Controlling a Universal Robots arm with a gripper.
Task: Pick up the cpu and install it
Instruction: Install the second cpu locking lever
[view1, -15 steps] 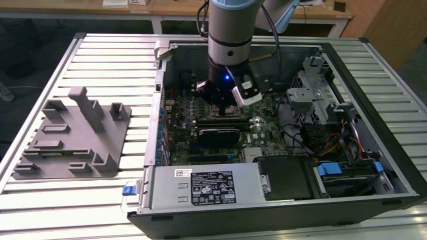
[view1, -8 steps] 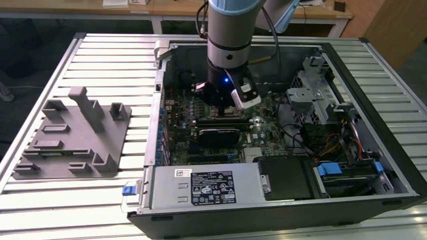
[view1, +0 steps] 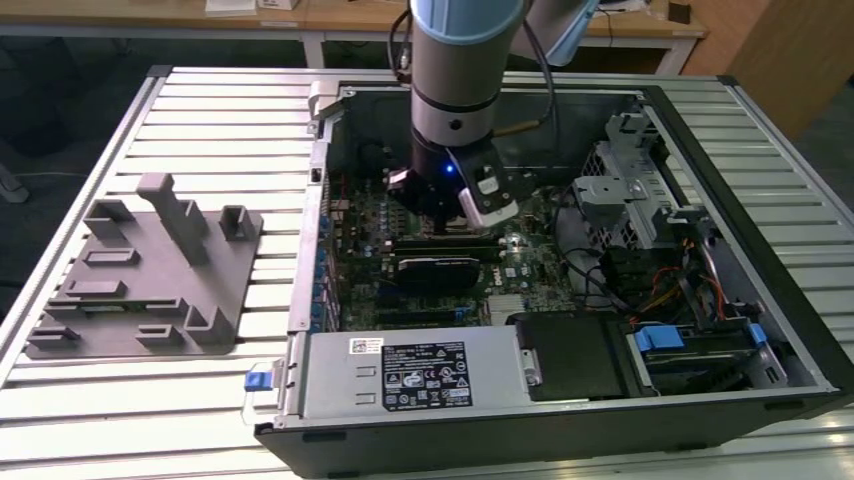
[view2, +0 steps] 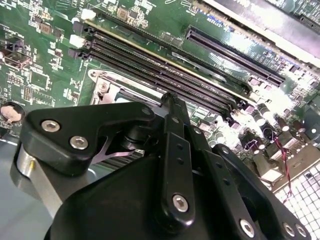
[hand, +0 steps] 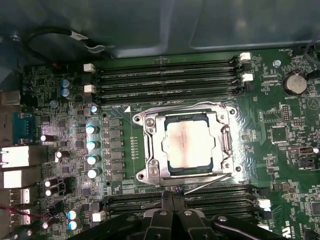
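The cpu (hand: 191, 144) is sitting inside the metal-framed socket (hand: 187, 144) on the motherboard (hand: 280, 125), just beyond the gripper (hand: 172, 200) in the first wrist view. The gripper's fingers are pressing together, holding nothing. In the exterior view the arm (view1: 457, 90) is hiding the socket inside the open computer case (view1: 721, 150).

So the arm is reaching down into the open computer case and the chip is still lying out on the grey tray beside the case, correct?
Not quite. The arm does reach down into the open computer case, but the chip is not on the grey tray. The first wrist view shows it sitting in the metal-framed socket on the green board, with the tool just beside it.
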